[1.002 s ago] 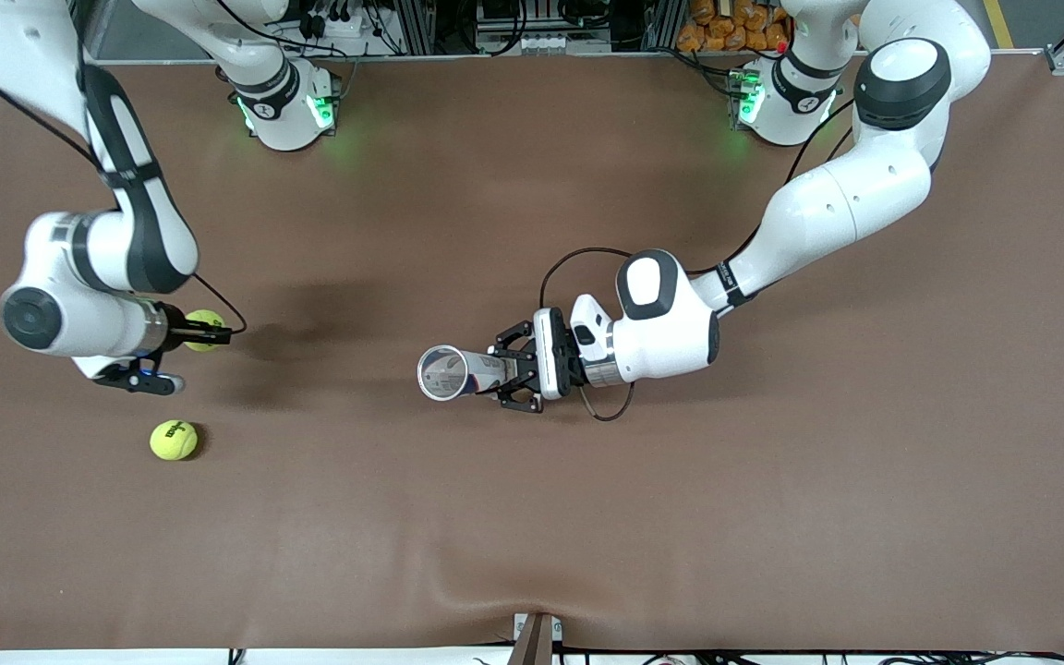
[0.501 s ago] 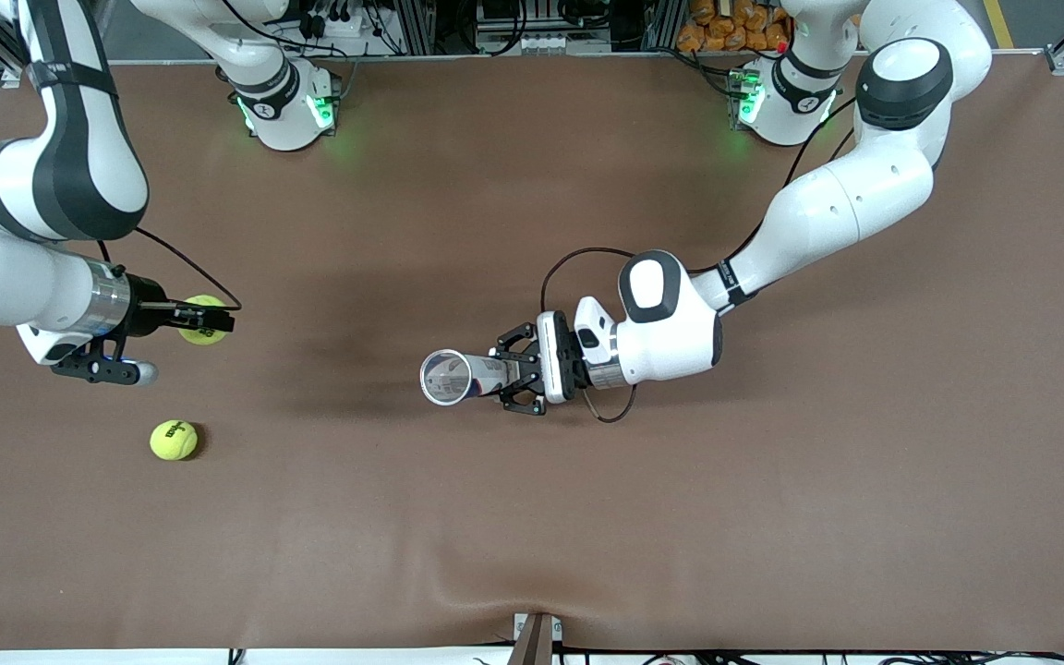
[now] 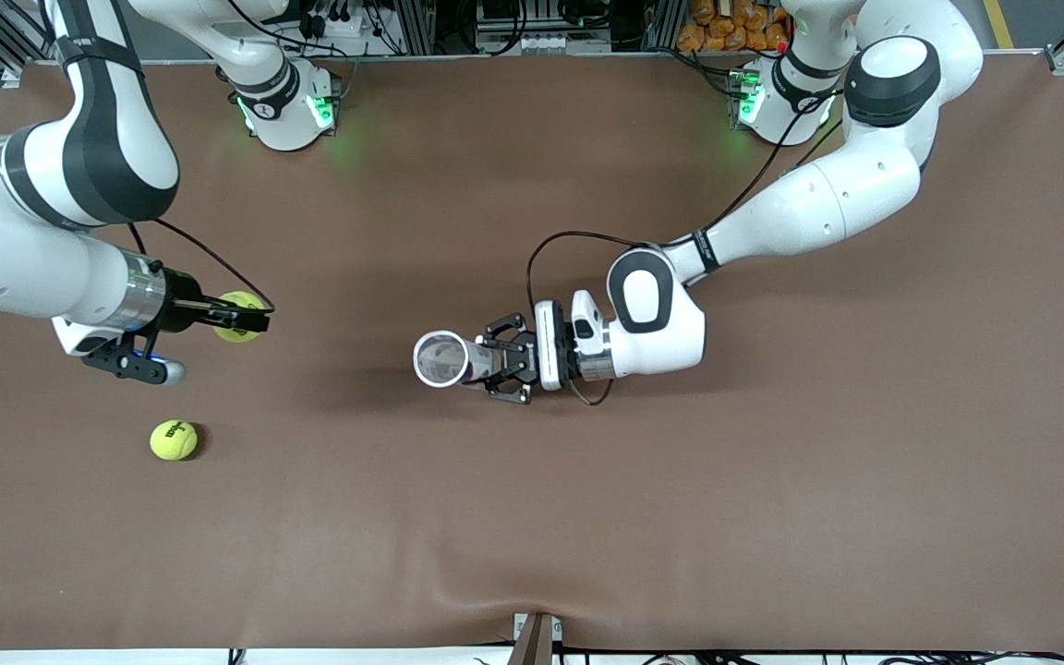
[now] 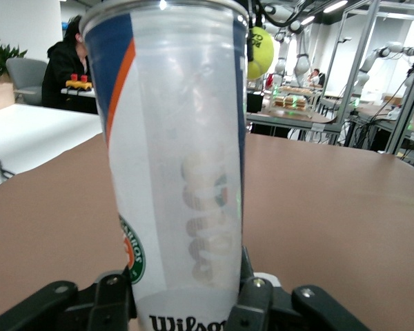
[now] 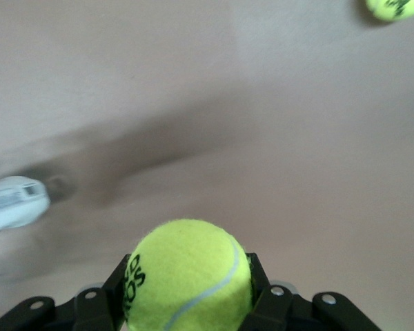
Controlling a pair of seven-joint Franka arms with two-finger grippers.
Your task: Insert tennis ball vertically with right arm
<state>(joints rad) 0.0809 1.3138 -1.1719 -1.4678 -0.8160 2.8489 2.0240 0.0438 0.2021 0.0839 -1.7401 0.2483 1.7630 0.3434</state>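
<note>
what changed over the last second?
The right gripper, shut on a tennis ball, carried it from the right arm's end of the table toward the tube. The left gripper, holding the tube up off the table, shifted slightly toward the right arm's end. The second tennis ball stayed put on the table.

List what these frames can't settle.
- Tube bottom: hidden by the left gripper in the front view, cut off by the edge in the left wrist view.
- Held tennis ball: underside hidden by the right gripper.
- Second ball: logo too small, cropped in the right wrist view.
</note>
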